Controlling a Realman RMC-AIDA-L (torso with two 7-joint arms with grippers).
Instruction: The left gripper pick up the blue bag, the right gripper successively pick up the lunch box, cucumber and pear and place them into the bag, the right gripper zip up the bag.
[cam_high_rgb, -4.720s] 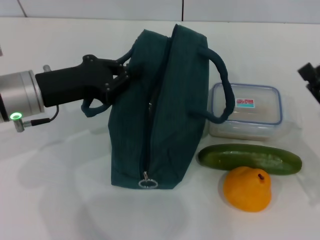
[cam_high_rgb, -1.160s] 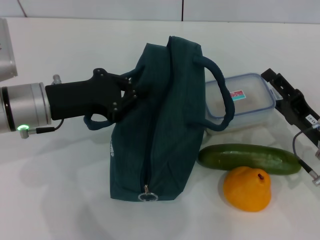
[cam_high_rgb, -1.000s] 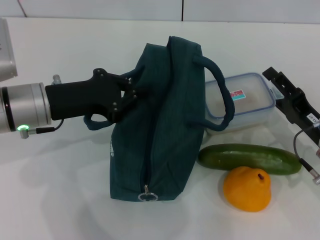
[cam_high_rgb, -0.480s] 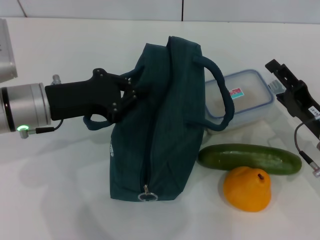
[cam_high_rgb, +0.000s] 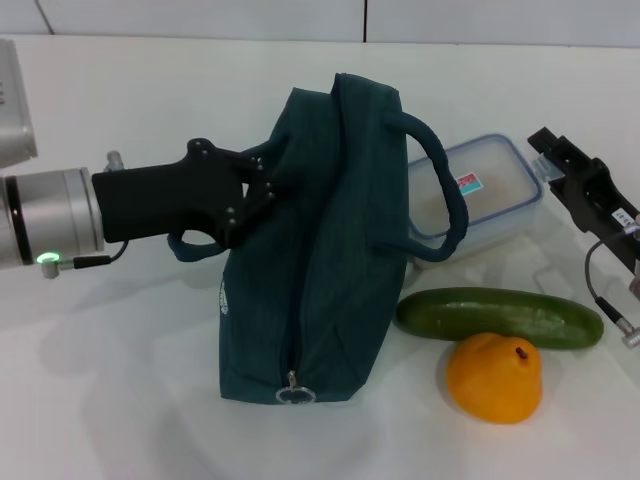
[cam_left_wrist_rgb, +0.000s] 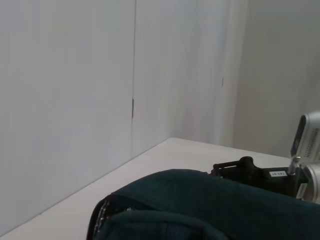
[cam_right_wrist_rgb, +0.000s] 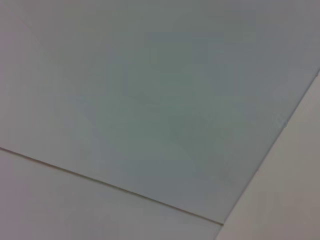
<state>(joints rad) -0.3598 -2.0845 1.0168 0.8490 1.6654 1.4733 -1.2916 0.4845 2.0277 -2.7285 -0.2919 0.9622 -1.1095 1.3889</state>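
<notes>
A: Where does the dark teal-blue fabric bag (cam_high_rgb: 320, 250) sit?

B: Mid-table (cam_high_rgb: 120, 400), standing on edge, its zip ring at six o'clock. The black left gripper (cam_high_rgb: 255, 192), reaching in from nine o'clock, is clamped on the fabric of the bag's left side.

A: And the black right gripper (cam_high_rgb: 548, 152)?

B: At three o'clock of the bag, touching the far end of the clear rectangular lunch box with the blue-rimmed lid (cam_high_rgb: 475, 195); its fingers are parted.

A: The rest?

B: The long glossy dark green cucumber (cam_high_rgb: 500, 317) lies at six o'clock of the lunch box, and the lumpy orange-yellow pear (cam_high_rgb: 494, 377) touches it at six o'clock.
</notes>
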